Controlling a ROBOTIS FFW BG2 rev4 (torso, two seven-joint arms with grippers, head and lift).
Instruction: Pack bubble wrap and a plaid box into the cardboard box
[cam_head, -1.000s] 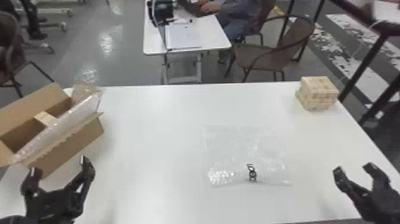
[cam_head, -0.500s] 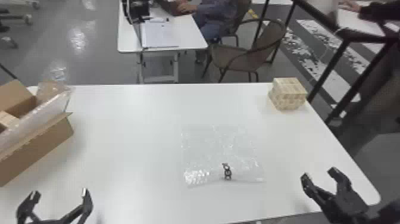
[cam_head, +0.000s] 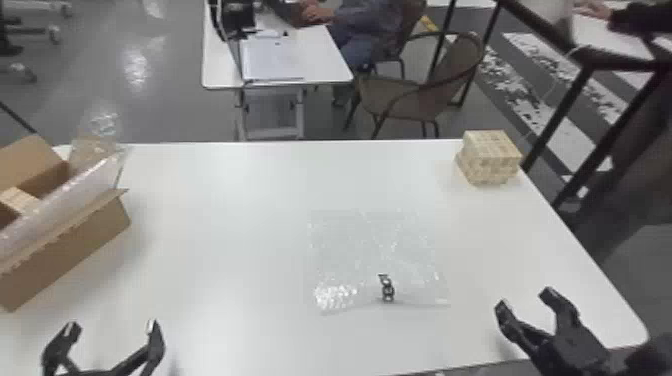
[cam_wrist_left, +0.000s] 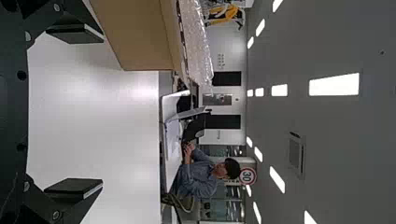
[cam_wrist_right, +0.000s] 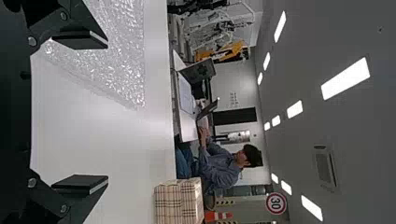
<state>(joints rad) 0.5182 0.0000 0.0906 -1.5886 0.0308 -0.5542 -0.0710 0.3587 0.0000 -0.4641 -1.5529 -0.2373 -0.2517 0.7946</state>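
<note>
At the near left of your table (cam_head: 225, 210), your left gripper (cam_head: 112, 327) has its jaws spread well apart, released. Look to the near right and your right gripper (cam_head: 525, 300) is released too, its jaws parted. Your wrist views agree: you see a wide gap between the two flat fingertips of the left gripper (cam_wrist_left: 100, 109), and another between those of the right gripper (cam_wrist_right: 106, 112).

Farther out, between your two grippers and a little beyond them, the bubble wrap (cam_head: 370, 245) lies flat on the table, with a dark mark (cam_head: 387, 289) near its close edge. Beyond your left gripper, at the left side of the table, you have the cardboard box (cam_head: 75, 250), its top open. A pale block (cam_head: 20, 199) sits inside it, and a sheet of clear wrap (cam_head: 70, 192) runs along it, sticking up above the near side. Look to the far right corner and you find the plaid box (cam_head: 492, 155) on the tabletop, well apart from your right gripper. Past the table's far edge, you can see a chair (cam_head: 410, 100) and a second white table (cam_head: 320, 55).
</note>
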